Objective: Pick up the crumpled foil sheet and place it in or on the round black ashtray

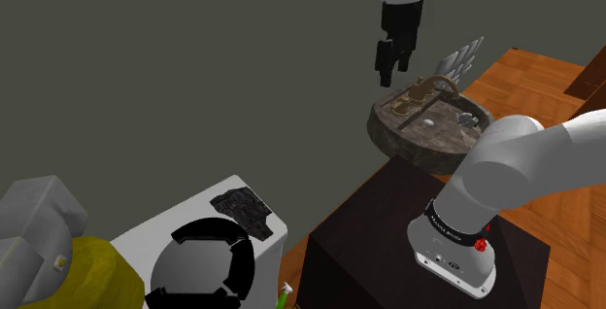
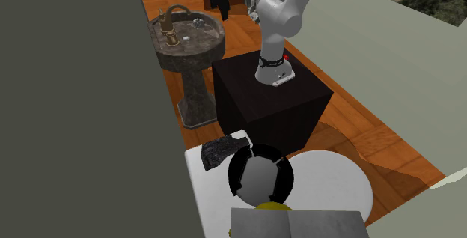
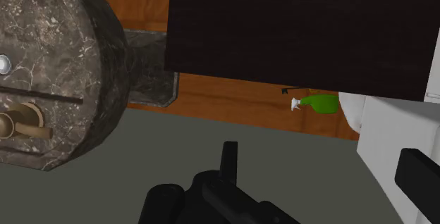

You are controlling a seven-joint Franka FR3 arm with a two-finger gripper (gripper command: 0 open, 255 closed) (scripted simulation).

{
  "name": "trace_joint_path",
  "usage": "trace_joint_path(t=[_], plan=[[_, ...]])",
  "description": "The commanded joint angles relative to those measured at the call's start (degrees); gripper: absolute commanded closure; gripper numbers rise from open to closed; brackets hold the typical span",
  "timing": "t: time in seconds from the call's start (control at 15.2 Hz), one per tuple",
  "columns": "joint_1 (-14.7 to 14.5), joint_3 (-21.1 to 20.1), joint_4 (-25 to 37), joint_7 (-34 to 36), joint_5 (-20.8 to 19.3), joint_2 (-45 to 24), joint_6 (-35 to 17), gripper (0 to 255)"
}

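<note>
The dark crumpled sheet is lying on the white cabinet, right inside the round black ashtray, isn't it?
Not quite. The crumpled sheet does lie on the white cabinet, but it is beside the round black ashtray, close to its rim, not inside it. The shoulder view shows this, and the second exterior view agrees.
</note>
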State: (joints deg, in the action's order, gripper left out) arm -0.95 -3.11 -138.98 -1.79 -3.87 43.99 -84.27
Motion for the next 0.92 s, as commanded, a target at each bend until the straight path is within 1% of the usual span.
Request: trace_joint_path(t=[0.0,0.46,0.86], plan=[[0.00,0.00,0.00,0.00,0.00,0.00,0.00,0],[-1.84,-6.44,-6.86,11.23,8.15,-2.49,-8.63,0],[-3.60,-12.43,-9.88,20.21,14.87,-8.47,-17.89,0]])
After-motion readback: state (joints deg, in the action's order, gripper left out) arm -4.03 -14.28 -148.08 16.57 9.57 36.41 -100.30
